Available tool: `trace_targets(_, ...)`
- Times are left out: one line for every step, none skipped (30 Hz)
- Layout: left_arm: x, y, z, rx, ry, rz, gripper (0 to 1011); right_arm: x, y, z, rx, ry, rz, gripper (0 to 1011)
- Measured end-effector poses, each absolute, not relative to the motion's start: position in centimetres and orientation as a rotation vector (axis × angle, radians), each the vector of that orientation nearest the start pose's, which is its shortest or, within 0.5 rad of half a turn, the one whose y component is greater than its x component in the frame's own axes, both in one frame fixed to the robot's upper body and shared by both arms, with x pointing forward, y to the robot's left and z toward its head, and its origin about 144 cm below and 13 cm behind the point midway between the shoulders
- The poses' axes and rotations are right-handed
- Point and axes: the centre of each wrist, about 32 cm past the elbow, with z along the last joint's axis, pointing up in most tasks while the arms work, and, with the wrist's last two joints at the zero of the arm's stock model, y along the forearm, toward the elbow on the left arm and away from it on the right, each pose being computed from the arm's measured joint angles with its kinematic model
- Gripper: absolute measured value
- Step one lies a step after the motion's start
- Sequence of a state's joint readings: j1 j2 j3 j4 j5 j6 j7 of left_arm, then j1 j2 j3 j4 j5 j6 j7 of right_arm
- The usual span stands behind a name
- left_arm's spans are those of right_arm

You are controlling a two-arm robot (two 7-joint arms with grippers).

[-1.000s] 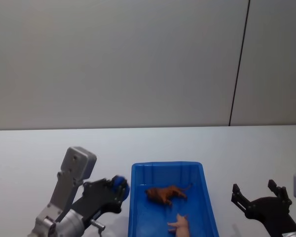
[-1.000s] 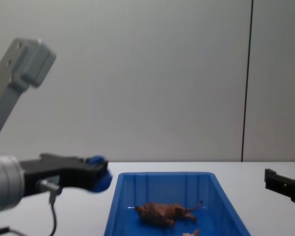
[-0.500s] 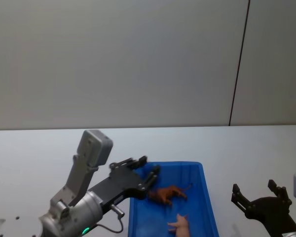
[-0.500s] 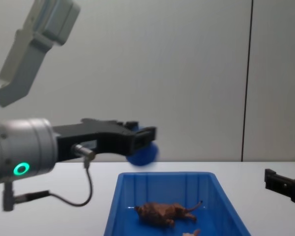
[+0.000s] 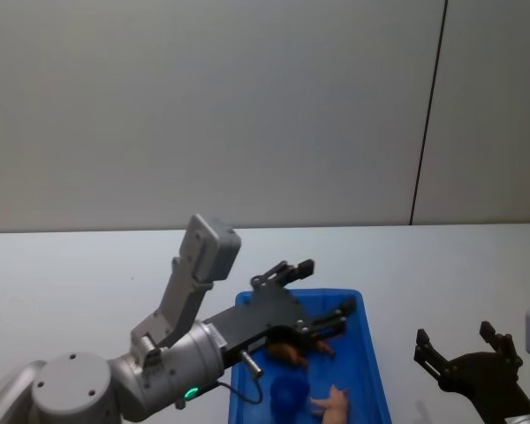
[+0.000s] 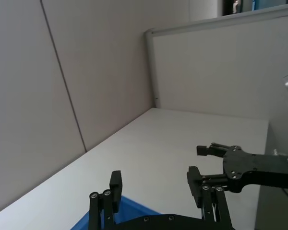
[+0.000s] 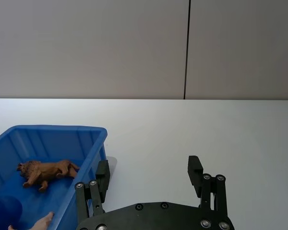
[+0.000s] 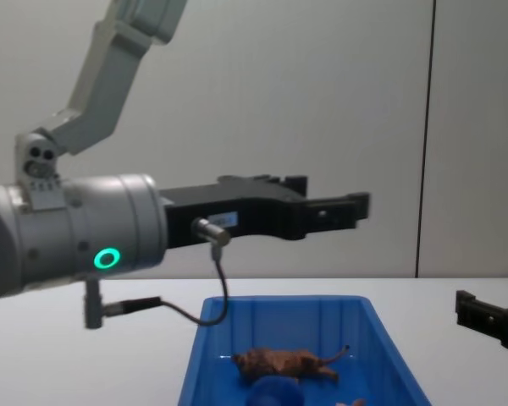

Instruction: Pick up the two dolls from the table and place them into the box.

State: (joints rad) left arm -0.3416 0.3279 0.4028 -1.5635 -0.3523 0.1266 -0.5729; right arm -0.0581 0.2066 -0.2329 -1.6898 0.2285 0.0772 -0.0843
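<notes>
Over the blue box (image 5: 376,375) my left gripper (image 5: 311,291) hangs open with nothing between its fingers. Three dolls lie inside the box: a dark-blue rounded doll (image 5: 290,394), a brown furry doll (image 5: 288,352) and a pale pink doll (image 5: 332,405). From the chest the left gripper (image 8: 328,194) is well above the box (image 8: 322,318), with the brown doll (image 8: 284,362) and the blue doll (image 8: 271,392) on its floor. My right gripper (image 5: 466,352) rests open over the table (image 5: 71,265) to the right of the box. Its wrist view has the box (image 7: 53,129), brown doll (image 7: 45,172) and blue doll (image 7: 2,211).
The white table stretches wide on both sides of the box and behind it. A grey wall with a dark vertical seam (image 5: 428,115) stands at the back. A cable (image 8: 212,288) hangs from the left arm over the box's left rim.
My left gripper carried the blue doll rightward and upward over the box, then opened. The blue doll now lies in the box. The right arm has not moved.
</notes>
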Motion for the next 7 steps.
trace_targets(52.72,20.08,123.39,0.019,-0.096,0.613,859,43.31,-20.67,115.12,-0.031,0.077,-1.401,1001)
trace_targets(52.82,19.97,123.42,0.017,-0.096,0.605,900,43.31,-20.67,115.12,-0.031,0.077,-1.401,1001)
trace_targets(52.91,19.88,123.45,0.015,-0.097,0.599,919,43.31,-20.67,115.12,-0.031,0.077,-1.401,1001)
trace_targets(53.07,19.73,123.49,0.011,-0.098,0.587,967,43.31,-20.67,115.12,-0.031,0.077,-1.401,1001)
trace_targets(53.13,19.66,123.52,0.010,-0.098,0.581,967,43.31,-20.67,115.12,-0.031,0.077,-1.401,1001)
trace_targets(53.21,19.59,123.54,0.008,-0.098,0.577,996,43.31,-20.67,115.12,-0.031,0.077,-1.401,1001)
trace_targets(53.26,19.53,123.56,0.007,-0.099,0.572,1002,43.31,-20.67,115.12,-0.031,0.077,-1.401,1001)
